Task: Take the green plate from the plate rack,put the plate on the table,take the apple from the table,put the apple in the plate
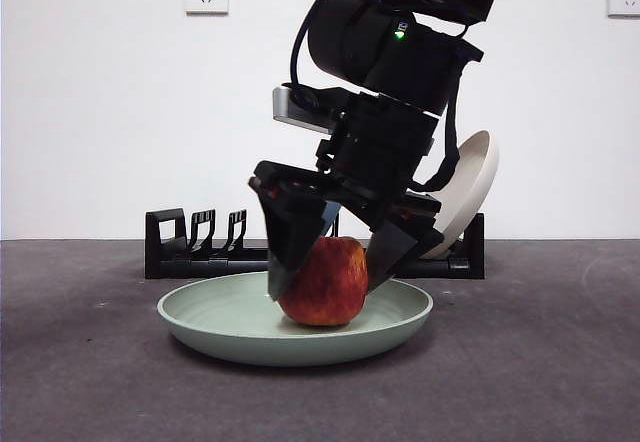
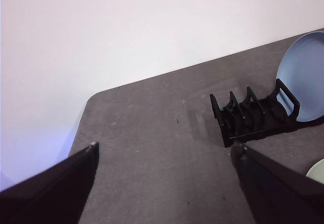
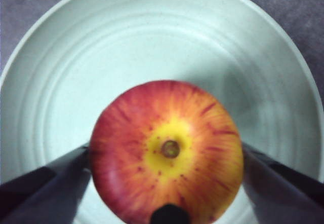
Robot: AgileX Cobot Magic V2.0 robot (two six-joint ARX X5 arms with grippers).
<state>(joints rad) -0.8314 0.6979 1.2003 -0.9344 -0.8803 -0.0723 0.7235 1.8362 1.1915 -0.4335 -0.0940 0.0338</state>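
1. Front view: the right gripper point(image 1: 325, 267) reaches down from above, its jaws on either side of the apple point(image 1: 323, 281); the apple sits in the green plate point(image 1: 250, 334) on the table point(image 1: 90, 382); behind them stands the plate rack point(image 1: 195, 247) with a beige plate point(image 1: 465, 192).
2. Left wrist view: the left gripper point(image 2: 164, 153) hangs with jaws apart over bare table; the rack and a blue plate point(image 2: 304, 77) lie beyond it.
3. Right wrist view: the apple fills the gap between the jaws, touching or nearly so; whether clamped, I cannot tell; the plate lies directly beneath.

Left gripper point(image 2: 164, 155) hangs above the table point(image 2: 152, 133), jaws spread. Plate rack point(image 2: 255, 117) stands inward of the table's rounded corner, holding an upright blue plate point(image 2: 304, 79).
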